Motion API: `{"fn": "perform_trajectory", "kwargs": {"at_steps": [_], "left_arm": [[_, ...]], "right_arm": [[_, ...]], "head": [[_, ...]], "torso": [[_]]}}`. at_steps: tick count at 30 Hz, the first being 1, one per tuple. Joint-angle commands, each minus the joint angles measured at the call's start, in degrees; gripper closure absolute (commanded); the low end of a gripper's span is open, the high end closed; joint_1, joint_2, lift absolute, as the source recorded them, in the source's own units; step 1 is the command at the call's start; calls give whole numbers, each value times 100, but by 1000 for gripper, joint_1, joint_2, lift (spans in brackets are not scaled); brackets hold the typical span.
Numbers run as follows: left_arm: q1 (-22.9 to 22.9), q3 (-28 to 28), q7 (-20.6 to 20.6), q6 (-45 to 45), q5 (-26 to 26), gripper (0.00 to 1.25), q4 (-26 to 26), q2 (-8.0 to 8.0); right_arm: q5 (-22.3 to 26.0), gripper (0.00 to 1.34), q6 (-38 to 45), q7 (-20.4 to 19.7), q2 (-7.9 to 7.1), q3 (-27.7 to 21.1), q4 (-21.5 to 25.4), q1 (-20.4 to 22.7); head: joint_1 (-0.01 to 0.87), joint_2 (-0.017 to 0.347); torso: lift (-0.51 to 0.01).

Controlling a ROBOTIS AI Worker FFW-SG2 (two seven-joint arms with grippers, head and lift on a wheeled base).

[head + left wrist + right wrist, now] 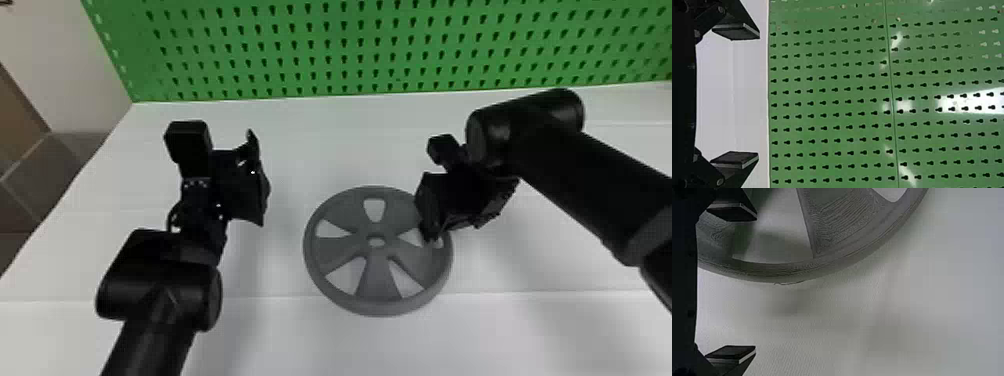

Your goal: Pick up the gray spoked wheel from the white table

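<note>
Two black arms reach over the white table (280, 340) in front of you, the left one coming in from the bottom edge of your head view and the right one from the right edge. Nearest the middle you have the gray spoked wheel (377, 305), lying flat on the table a little right of centre, its round hub hole and the gaps between its spokes facing up. Your right gripper (456, 226) is at the wheel's right side, pointing down; in its wrist view you can see the fingers (730, 354) spread wide, one over the wheel inside the rim and the other over bare table outside it, so the rim runs between them unpinched. Whether the inner one touches the wheel, you cannot tell. Your left gripper (261, 180) hangs over the table left of the wheel, well apart from it, and its own wrist view shows you its fingers (736, 159) spread too, with nothing between them. Farther off, along the table's back edge, you have the green pegboard (350, 50), its rows of dark keyhole slots facing you
</note>
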State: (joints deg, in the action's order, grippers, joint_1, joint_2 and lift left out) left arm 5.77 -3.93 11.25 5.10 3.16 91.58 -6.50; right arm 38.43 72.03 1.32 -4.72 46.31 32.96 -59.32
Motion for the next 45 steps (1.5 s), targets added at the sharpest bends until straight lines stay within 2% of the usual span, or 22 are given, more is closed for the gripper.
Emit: {"fn": "perform_trajectory", "kwargs": {"at_steps": [1,8,27,36,45], "left_arm": [[12,-2,0,0,0,194,0,0],[21,-11,0,0,0,194,0,0],[30,-11,0,0,0,194,0,0],[30,-11,0,0,-18,194,0,0],[30,-20,0,-9,-18,194,0,0]], "right_arm": [[6,119,57,0,23,-131,0,-1],[200,163,110,0,32,-148,-9,-1],[182,199,101,0,32,-78,-9,-45],[182,478,92,0,32,-69,0,-71],[182,489,101,0,32,-69,-9,-80]], "head": [[779,118],[779,118],[779,118],[779,118],[779,118]], "torso": [[-87],[-87],[-87],[-87],[-87]]}}
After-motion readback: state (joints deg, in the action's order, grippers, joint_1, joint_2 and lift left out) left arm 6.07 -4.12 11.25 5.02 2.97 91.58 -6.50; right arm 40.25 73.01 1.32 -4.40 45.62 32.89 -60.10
